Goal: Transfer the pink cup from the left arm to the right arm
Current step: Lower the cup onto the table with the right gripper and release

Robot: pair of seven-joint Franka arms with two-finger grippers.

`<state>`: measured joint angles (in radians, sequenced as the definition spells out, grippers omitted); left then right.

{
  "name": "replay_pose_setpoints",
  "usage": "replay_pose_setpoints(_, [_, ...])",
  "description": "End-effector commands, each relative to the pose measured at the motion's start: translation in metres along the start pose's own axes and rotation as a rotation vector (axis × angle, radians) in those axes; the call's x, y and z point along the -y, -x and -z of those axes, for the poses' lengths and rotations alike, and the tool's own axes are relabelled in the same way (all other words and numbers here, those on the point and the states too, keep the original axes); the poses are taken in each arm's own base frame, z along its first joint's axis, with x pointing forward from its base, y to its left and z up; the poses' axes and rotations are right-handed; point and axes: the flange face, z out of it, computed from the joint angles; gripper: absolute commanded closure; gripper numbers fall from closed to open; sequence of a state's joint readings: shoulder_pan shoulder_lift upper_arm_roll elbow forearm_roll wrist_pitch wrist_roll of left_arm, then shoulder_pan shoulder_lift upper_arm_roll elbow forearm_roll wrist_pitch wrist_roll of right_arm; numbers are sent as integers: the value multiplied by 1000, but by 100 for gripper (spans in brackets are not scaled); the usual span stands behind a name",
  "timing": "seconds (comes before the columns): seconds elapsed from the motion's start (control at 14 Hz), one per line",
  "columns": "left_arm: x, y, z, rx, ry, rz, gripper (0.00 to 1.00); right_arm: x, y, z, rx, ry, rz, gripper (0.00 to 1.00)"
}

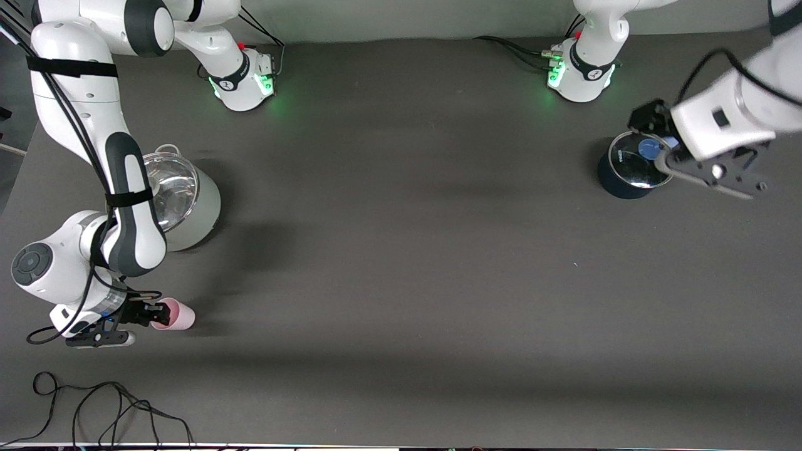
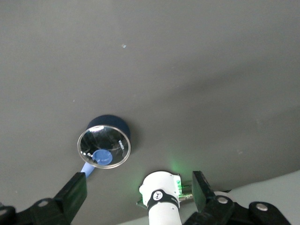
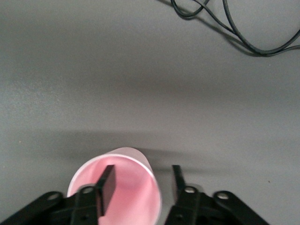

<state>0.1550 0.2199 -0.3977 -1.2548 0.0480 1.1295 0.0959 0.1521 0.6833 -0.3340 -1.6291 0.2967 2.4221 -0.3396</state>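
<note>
The pink cup (image 1: 177,315) stands upright on the table at the right arm's end, near the front camera, its mouth up toward my right gripper (image 1: 148,313). In the right wrist view the cup (image 3: 129,187) shows its open mouth. My right gripper (image 3: 142,171) is open: one finger is inside the mouth, the other is outside the wall with a small gap. My left gripper (image 1: 655,143) is open and empty, up in the air over a dark blue pot (image 1: 623,183) at the left arm's end. It also shows open in the left wrist view (image 2: 138,180).
The dark blue pot (image 2: 112,123) carries a glass lid (image 2: 110,140) with a blue knob. A large white pot (image 1: 200,200) stands beside the right arm's forearm. Black cables (image 1: 94,407) lie near the table's front edge and also show in the right wrist view (image 3: 243,28).
</note>
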Motion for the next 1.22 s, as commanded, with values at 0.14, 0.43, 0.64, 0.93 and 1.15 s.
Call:
replay_pose_setpoints(0.14, [-8, -11, -46, 110, -25, 116, 0, -1, 2, 64, 73, -87, 16, 0])
replay_pose_setpoints(0.43, [-9, -13, -46, 105, -12, 112, 0, -3, 18, 176, 149, -83, 63, 0])
replay_pose_setpoints(0.64, [-8, -11, -48, 120, -9, 111, 0, -4, 43, 258, 184, -95, 28, 0])
replay_pose_setpoints(0.93, [-3, -9, -46, 117, -7, 120, 0, 38, 63, 319, 195, -55, -82, 0])
replay_pose_setpoints(1.15, [1, -5, -41, 101, -6, 130, 0, 43, 78, 348, 176, -76, -84, 0])
